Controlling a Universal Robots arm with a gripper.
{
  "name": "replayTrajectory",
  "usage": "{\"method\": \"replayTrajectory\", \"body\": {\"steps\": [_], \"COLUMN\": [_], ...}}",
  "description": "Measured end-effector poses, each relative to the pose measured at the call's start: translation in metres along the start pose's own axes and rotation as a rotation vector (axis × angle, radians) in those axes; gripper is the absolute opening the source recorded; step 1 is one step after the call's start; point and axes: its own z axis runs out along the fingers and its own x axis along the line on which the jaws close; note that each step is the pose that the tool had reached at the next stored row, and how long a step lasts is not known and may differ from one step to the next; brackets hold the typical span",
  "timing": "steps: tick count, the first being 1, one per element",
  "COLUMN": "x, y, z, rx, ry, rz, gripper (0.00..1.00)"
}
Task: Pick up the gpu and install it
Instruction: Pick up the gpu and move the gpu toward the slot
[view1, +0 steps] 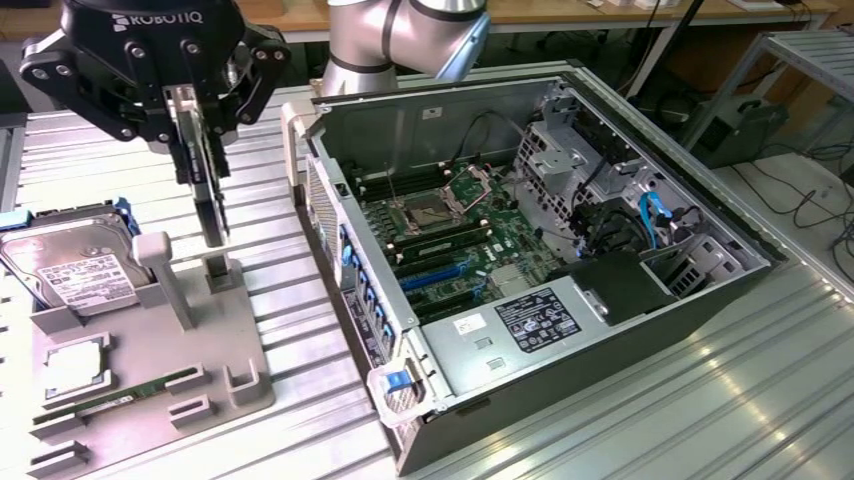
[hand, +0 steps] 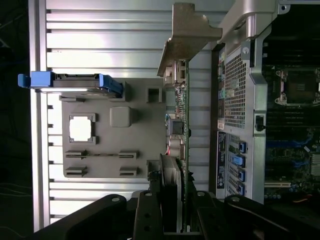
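The gripper (view1: 198, 140) is closed on one end of the gpu (view1: 210, 210), which is held edge-on and with its long axis about level. The card is in the air, clear of the slotted stand of the grey fixture tray (view1: 220, 360). In the wrist view the silver bracket (hand: 187, 35) sits at the card's end away from the fingers (hand: 150, 215). The open computer case (view1: 400, 120) lies to the exterior view's right of the card, close beside the tray, with its motherboard slots (view1: 434, 272) facing up
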Motion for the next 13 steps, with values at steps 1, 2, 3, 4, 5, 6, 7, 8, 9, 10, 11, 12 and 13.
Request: {"method": "replayTrajectory", "body": {"steps": [1, 2, 3, 4, 5, 6, 7, 8, 9, 10, 11, 12, 13], "x": [-0.0012, -0.0021, -0.0031, -0.004, -0.0046, -0.0053, -0.0059, -0.0066, -0.0073, -0.008, -0.0088, -0.0096, -0.0104], "y": [0.0, 0.0, 0.0, -0.0001, 0.0, -0.0001, 0.0, -0.0001, -0.0001, -0.0001, -0.0001, -0.0001, -0.0001], "z": [0.0, 0.0, 0.0001, 0.0, 0.0, 0.0, 0.0, 0.0, 0.0, 0.0001, 0.0, 0.0001, 0.0001], "rx": [0.0001, 0.0, -0.0001, 0.0, 0.0, 0.0, 0.0, 0.0, 0.0, 0.0, 0.0001, 0.0, 0.0], "ry": [0.0, 0.0, -0.0001, 0.0, 0.0, 0.0, 0.0, 0.0, 0.0, -0.0001, 0.0, -0.0001, 0.0], "rz": [0.0, 0.0, 0.0, 0.0, 0.0, 0.0, 0.0, 0.0, 0.0, 0.0, 0.0, 0.0, 0.0], "gripper": [0.28, 0.28, 0.28, 0.28, 0.28, 0.28, 0.28, 0.28, 0.28, 0.28, 0.28, 0.28, 0.28]}}
